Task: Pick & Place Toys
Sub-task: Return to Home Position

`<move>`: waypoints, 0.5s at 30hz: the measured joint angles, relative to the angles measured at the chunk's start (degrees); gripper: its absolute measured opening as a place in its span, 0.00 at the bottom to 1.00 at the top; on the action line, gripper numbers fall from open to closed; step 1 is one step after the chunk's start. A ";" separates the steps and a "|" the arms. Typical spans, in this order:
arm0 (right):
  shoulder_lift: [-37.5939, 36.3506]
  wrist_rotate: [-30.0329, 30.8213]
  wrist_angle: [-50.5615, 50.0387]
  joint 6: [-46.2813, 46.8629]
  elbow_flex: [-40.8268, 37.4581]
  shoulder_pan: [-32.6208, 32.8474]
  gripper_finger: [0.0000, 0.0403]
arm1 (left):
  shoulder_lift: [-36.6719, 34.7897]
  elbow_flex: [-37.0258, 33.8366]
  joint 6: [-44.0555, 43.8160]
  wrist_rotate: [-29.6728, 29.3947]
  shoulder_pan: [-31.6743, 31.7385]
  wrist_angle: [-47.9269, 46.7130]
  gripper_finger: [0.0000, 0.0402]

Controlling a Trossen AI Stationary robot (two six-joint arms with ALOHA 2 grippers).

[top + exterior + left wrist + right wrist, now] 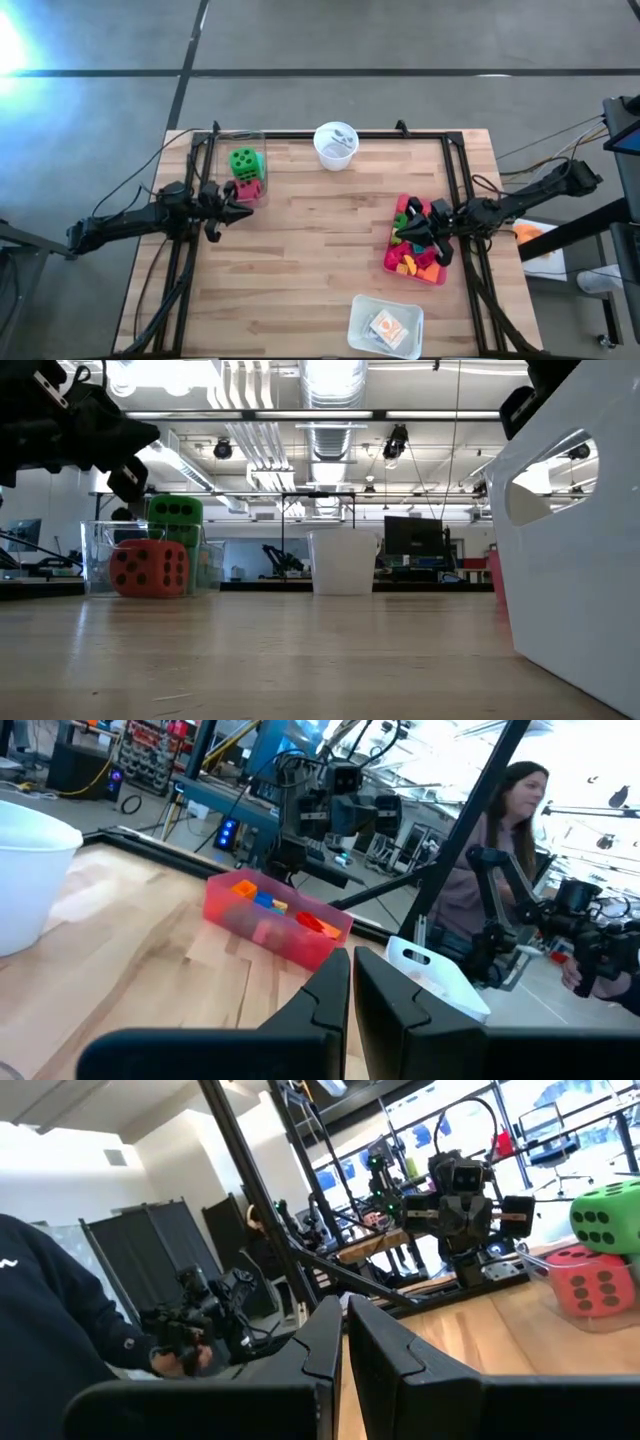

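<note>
Hovering beside the clear box (pixel 222 150), the left pincer (pixel 240 211) has its fingers together and empty. The right pincer (pixel 407 233), likewise closed, hangs over the pink bin (pixel 387 262) of bricks (pixel 418 263) — green die (pixel 243 161) and red die (pixel 249 189) sit inside the box.

The table (pixel 320 250) is pale wood, laid in long strips. At ten o'clock on it stand a bright green die (pixel 243 160) and a red die (pixel 249 187), both with black dots. At twelve o'clock the cup (pixel 335 145) is plain white. At four o'clock a pink bin (pixel 262 928) holds bricks (pixel 415 262) in red, orange, yellow, green and blue. At five o'clock the tray (pixel 357 315) is white, with an orange-and-white packet (pixel 388 326) in it. The left arm (pixel 130 222) and right arm (pixel 530 195) are black.
</note>
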 joint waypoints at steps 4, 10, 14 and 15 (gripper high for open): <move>0.04 -0.02 -2.61 0.15 -0.01 0.02 0.04 | 0.00 0.00 0.00 0.00 0.00 -0.01 0.06; 0.19 -0.50 -2.97 -2.68 -0.12 0.05 0.04 | 0.09 -0.02 1.15 -2.82 0.04 -1.24 0.06; -1.62 -5.35 0.93 -7.51 -0.58 0.17 0.04 | 0.09 0.30 2.64 -2.97 0.04 -0.30 0.06; -2.36 -6.89 0.93 -8.17 -0.96 0.17 0.04 | 0.09 0.61 3.13 -2.99 0.04 -0.32 0.06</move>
